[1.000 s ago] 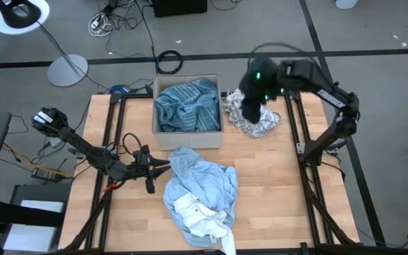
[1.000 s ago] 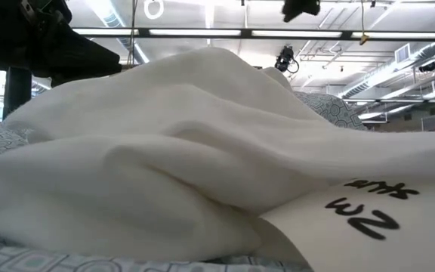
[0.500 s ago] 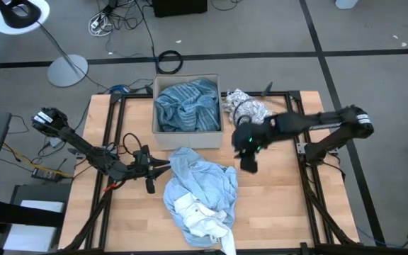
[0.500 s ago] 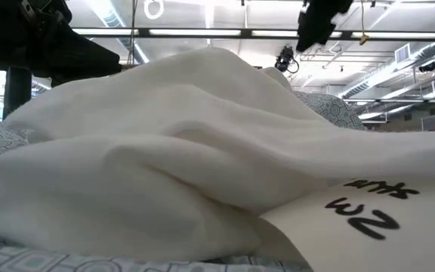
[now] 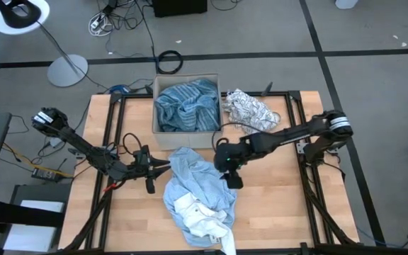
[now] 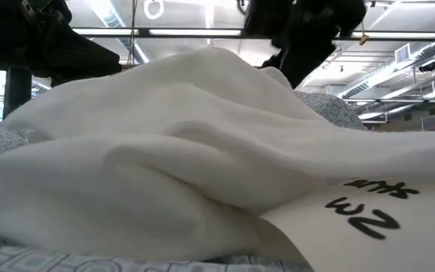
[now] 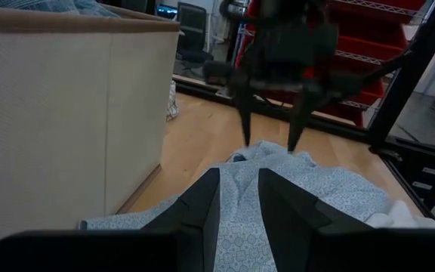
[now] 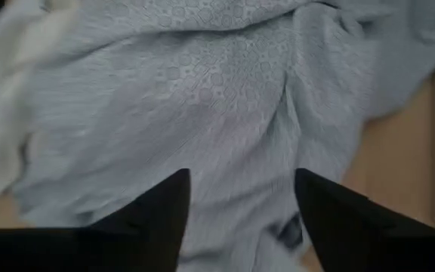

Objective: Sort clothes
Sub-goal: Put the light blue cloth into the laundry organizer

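Observation:
A light blue garment [image 5: 200,180] lies crumpled at the table's middle, with a white garment [image 5: 200,216] on its near part. A grey-blue striped garment [image 5: 186,105] fills the tan cardboard box [image 5: 187,139]. A white garment with black pattern [image 5: 250,110] lies on the table right of the box. My right gripper [image 5: 230,177] is open, pointing down just over the light blue garment's right edge [image 8: 225,98]; it also shows in the left wrist view [image 7: 273,140]. My left gripper [image 5: 168,164] is open at the garment's left edge [image 7: 278,196].
The box stands at the table's far middle. Bare wood [image 5: 282,191] lies right of the pile and at the near left [image 5: 129,212]. In the low view, white cloth with black print [image 6: 165,151] fills the picture, with my right arm [image 6: 308,30] above it.
My right gripper has gone from over the patterned garment at the far right toward the table's near and left, and down, until it stands over the light blue garment's right edge. The patterned garment stays lying beside the box.

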